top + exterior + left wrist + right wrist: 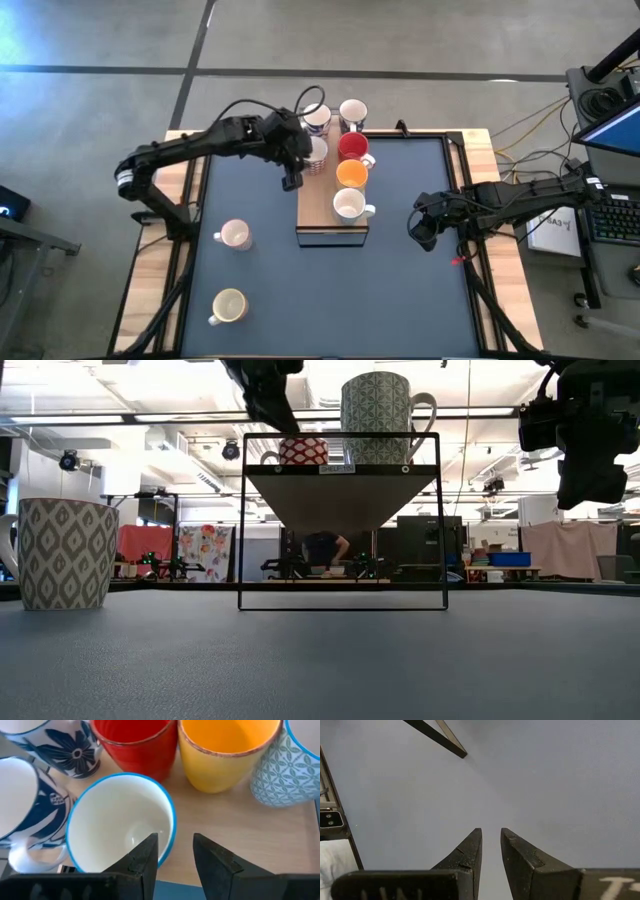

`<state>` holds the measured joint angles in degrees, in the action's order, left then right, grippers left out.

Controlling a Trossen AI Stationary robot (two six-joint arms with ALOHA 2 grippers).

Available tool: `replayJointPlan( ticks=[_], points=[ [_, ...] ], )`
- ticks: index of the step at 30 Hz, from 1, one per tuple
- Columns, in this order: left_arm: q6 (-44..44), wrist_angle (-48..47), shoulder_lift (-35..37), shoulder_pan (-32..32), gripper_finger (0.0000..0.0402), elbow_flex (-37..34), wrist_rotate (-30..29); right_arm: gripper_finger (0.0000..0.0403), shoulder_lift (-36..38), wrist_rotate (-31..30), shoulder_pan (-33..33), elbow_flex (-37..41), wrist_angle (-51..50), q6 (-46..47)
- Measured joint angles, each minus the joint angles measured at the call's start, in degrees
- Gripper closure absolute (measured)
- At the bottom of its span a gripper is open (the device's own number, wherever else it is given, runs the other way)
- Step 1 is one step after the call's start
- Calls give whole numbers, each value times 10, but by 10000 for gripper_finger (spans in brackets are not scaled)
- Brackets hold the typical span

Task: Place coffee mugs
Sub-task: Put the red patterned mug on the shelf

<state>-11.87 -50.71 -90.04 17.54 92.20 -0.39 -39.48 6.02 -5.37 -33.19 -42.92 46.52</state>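
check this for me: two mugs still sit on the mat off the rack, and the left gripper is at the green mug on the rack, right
Not quite. The left gripper is at the blue-rimmed white mug, one finger above its rim, as the left wrist view shows. Two mugs do sit off the rack.

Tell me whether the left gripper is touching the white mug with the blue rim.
Not touching. In the left wrist view, one finger of the left gripper sits above the rim of the blue-rimmed white mug, overlapping its wall; the other finger is outside.

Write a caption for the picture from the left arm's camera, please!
The left gripper is above the rim of a blue-rimmed white mug on the wooden shelf, beside red and orange mugs.
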Motion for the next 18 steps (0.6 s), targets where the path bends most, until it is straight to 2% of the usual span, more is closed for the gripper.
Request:
replayJointPlan(
  ticks=[5,18],
  points=[
    [-9,0,-13,0,302,0,1,342,0,0,0,0,0,0],
    [-10,15,-37,1,376,0,-1,342,0,0,0,0,0,0]
  ],
)
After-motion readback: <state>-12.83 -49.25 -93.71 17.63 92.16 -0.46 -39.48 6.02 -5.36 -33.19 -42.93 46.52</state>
